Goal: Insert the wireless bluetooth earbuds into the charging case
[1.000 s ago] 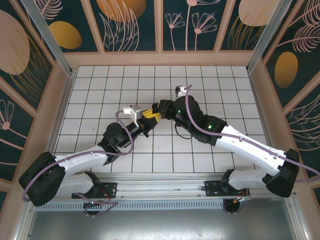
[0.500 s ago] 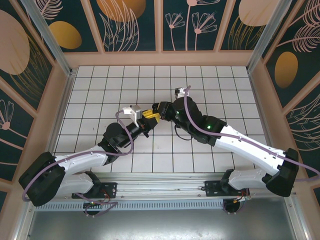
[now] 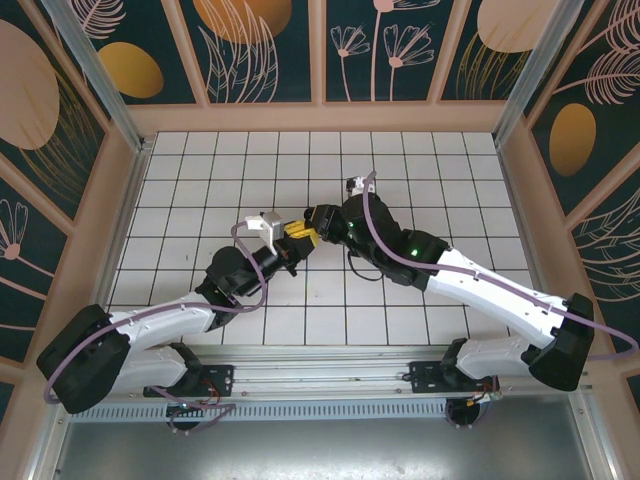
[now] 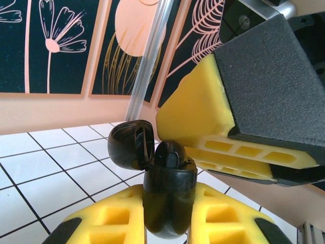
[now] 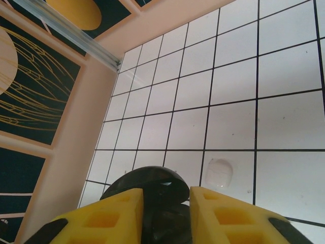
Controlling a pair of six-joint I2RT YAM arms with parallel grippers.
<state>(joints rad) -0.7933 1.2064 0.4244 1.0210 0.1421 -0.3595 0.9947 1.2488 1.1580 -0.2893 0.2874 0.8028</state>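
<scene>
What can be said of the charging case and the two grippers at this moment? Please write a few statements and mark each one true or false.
1. The left gripper holds the black charging case between its yellow fingers. True.
2. The lid of the case is closed. False: it stands open, swung back to one side.
3. A small white piece lies on the table, apart from the case. True.
4. The right gripper hangs far from the case, near the back wall. False: it is right beside the case, over the middle of the table.
</scene>
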